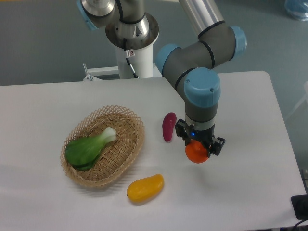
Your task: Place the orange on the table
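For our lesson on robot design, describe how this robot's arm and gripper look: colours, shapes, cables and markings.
The arm is built of silver-grey metal tubes joined by rounded dark grey joints with light blue end caps. It rises from a round silver base on a white pedestal, where a thin black cable hangs. The gripper is small, black and blocky, with a tiny blue light. No markings are legible.

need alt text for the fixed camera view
A robot gripper holds an orange over a white table. To its left lie a purple vegetable, a yellow fruit and a basket of greens.
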Action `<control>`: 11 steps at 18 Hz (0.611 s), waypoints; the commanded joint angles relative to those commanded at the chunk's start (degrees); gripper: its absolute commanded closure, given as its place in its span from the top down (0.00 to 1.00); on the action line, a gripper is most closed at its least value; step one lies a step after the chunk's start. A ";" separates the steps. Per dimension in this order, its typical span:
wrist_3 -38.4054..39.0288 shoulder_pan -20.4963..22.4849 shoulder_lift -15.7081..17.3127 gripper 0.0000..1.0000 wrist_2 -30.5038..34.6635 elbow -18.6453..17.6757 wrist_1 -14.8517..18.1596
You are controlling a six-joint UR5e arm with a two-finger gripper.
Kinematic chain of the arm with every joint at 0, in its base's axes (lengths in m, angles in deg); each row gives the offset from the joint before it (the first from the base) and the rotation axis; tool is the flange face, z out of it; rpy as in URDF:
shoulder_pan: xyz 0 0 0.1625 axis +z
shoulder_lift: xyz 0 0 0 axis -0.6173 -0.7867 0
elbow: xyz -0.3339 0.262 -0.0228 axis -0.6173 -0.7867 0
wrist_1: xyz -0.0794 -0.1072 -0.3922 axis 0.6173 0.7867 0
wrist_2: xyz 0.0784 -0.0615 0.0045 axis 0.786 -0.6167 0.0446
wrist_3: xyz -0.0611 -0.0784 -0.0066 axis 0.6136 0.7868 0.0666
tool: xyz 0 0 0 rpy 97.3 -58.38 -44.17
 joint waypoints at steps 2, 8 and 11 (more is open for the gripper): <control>0.09 0.09 0.00 0.62 0.00 0.00 0.00; 0.26 0.09 -0.61 0.63 0.00 0.79 0.09; 0.70 0.44 -0.62 0.62 -0.17 0.44 0.09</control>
